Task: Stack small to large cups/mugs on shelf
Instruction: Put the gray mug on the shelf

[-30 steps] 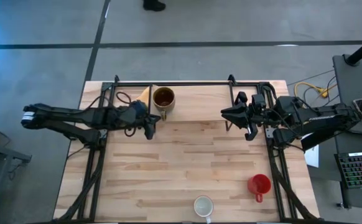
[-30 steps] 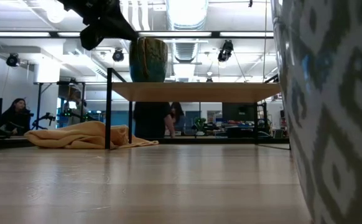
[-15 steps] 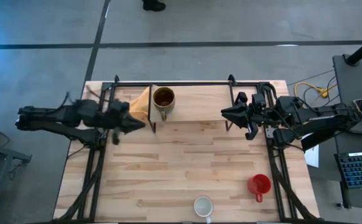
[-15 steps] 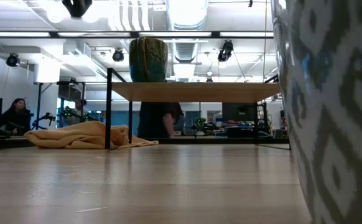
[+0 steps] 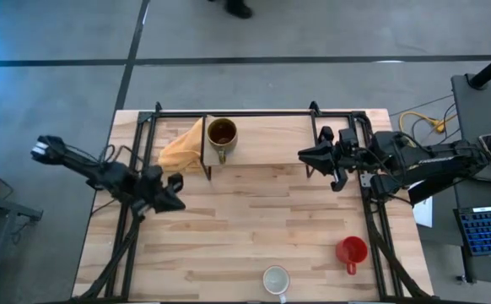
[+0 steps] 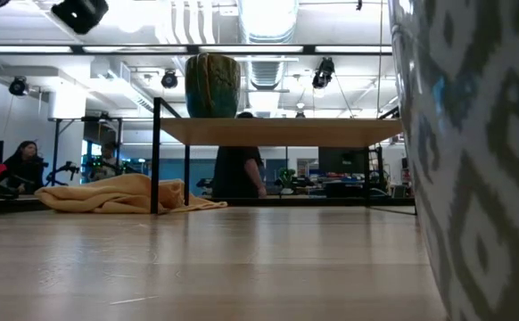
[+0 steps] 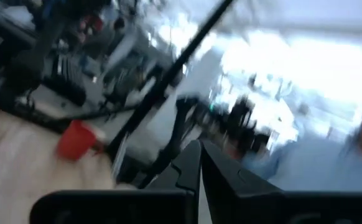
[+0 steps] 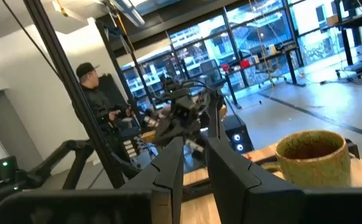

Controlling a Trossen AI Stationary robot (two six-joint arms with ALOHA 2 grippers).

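Since earlier, the left gripper [image 5: 171,196] swung off the olive mug [image 5: 222,133] on the shelf [image 6: 277,131], shut, empty. Right gripper [image 5: 306,158] hovered part-open, holding nothing.

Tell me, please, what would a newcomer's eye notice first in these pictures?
Probably the brownish-olive mug, standing alone on the shelf at the table's far edge, beside a crumpled yellow cloth. Next, the red mug and the white mug, both waiting at the near edge.
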